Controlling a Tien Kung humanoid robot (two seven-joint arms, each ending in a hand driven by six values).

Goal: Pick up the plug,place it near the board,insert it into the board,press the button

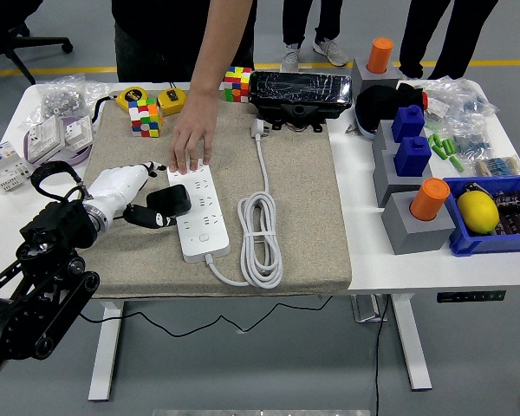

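Reaching in from the lower left, our left hand (126,195), white-shelled with black fingertips, has its fingers open beside the black block-shaped plug (168,201). The plug rests at the left long edge of the white rectangular power board (199,212), over the board's middle sockets; we cannot tell whether its pins are seated. The plug sits at the tips of our fingers, to the right of the palm. The board lies lengthwise on the beige fabric mat (295,217) covering the white table (433,264). Its white cable (260,230) runs from the near end into a loose coil on the mat just right of the board, then on to a white plug head (259,128) near the far edge.

A person's hand (191,143) reaches from the far side and presses its fingertips on the board's far end, fingers extended. That hand and our hand are near each other but apart.
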